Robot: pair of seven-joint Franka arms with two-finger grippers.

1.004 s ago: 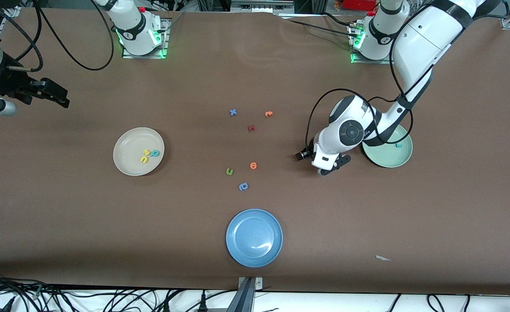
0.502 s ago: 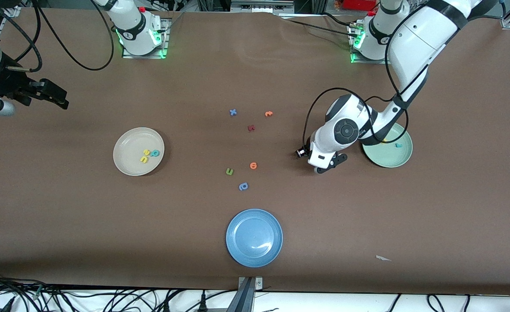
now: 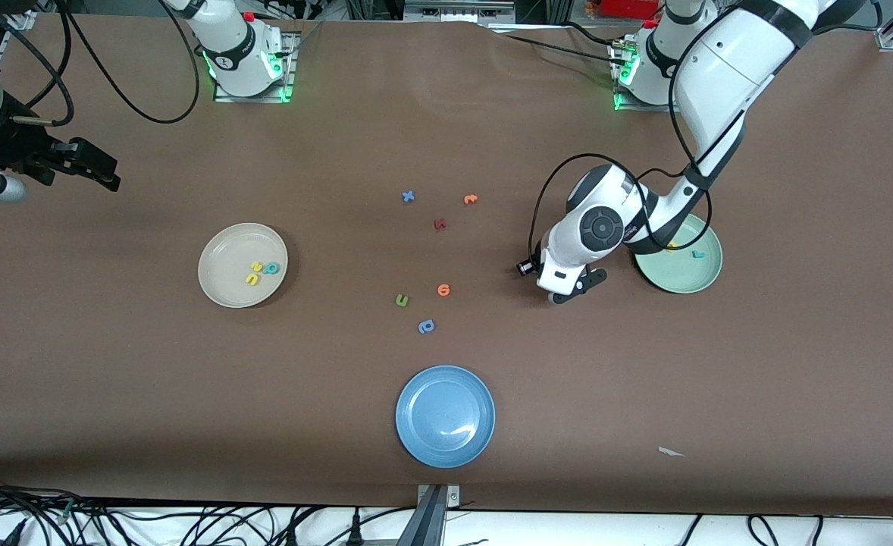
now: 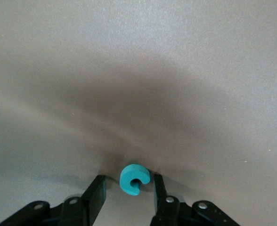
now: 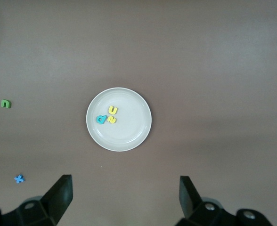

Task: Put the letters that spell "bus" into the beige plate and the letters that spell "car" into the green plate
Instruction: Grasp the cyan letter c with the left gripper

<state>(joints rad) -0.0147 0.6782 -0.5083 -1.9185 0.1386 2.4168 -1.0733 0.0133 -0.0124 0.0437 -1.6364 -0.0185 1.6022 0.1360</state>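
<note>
My left gripper [image 3: 564, 294] [image 4: 128, 181] is down at the table beside the green plate [image 3: 690, 279], open, with its fingers on either side of the teal "c" [image 4: 134, 178]. One finger touches the "c"; the other stands a little apart. The front view hides the "c" under the hand. In the green plate lie the thin teal "r" [image 3: 696, 255] and a yellow bit of the "a" [image 3: 671, 246] beside the arm. The beige plate [image 3: 223, 282] [image 5: 129, 137] holds the teal "b" [image 3: 272, 268] [image 5: 101, 119], yellow "s" [image 3: 256, 266] and yellow "u" [image 3: 252, 279]. My right gripper [image 3: 104, 173] [image 5: 124, 197] waits wide open at its end of the table.
Stray letters lie mid-table: blue x [image 3: 408, 196], two orange ones [image 3: 470, 199] [image 3: 443, 289], a dark red one [image 3: 440, 224], a green one [image 3: 402, 301], a blue rounded one [image 3: 426, 327]. A blue plate [image 3: 445, 436] sits nearest the camera. A white scrap [image 3: 671, 452] lies near the front edge.
The left gripper has shifted slightly away from the green plate and its fingers have drawn closer together around the teal "c". The right arm has not moved.
</note>
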